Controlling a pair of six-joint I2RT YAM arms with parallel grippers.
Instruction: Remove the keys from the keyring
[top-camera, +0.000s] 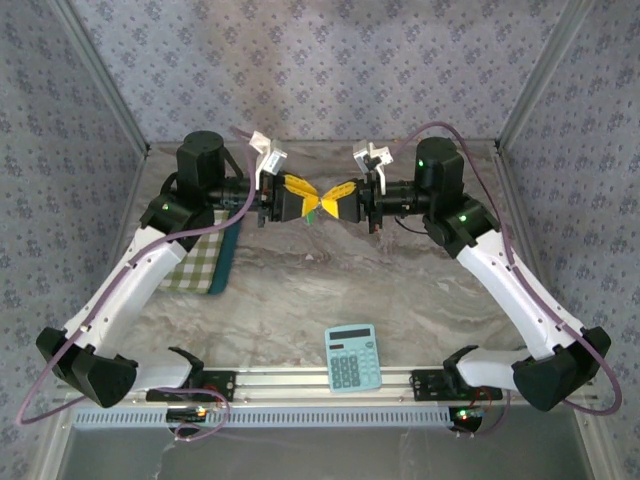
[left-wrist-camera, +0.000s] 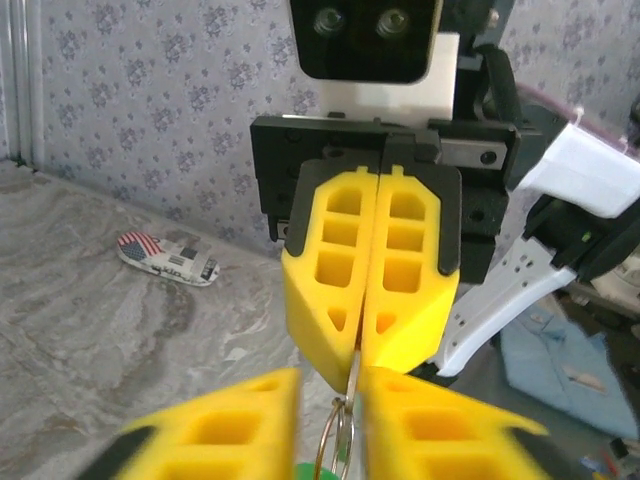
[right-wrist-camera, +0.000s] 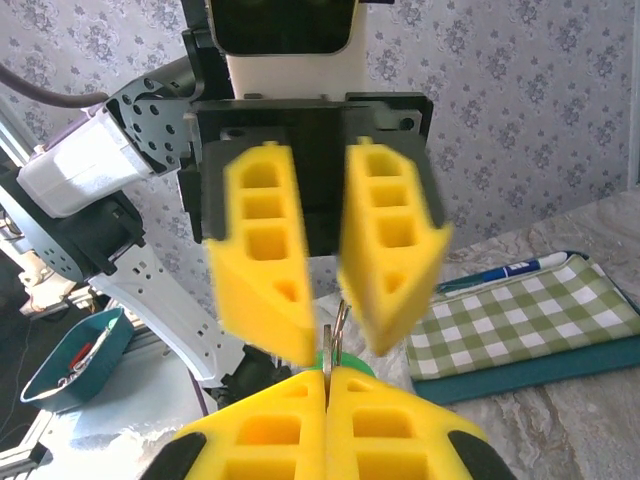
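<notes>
Above the middle of the table my two grippers meet tip to tip. The right gripper (top-camera: 324, 204) (right-wrist-camera: 326, 378) is shut on a thin metal part of the keyring (right-wrist-camera: 338, 325) (left-wrist-camera: 340, 440). In the left wrist view the right gripper (left-wrist-camera: 357, 362) has its yellow fingers pressed together on that metal strip. My left gripper (top-camera: 304, 204) (left-wrist-camera: 328, 388) is open, with the ring's wire loops standing in the gap between its blurred fingers (right-wrist-camera: 265, 270), untouched. The keys (right-wrist-camera: 352, 364) (top-camera: 312, 215) show as a small bright green piece just below the ring.
A green checked cloth (top-camera: 205, 262) (right-wrist-camera: 520, 320) lies under the left arm, with a blue pen (right-wrist-camera: 500, 272) on it. A light blue calculator (top-camera: 352, 358) sits near the front rail. A small flag-patterned object (left-wrist-camera: 168, 258) lies under the right arm.
</notes>
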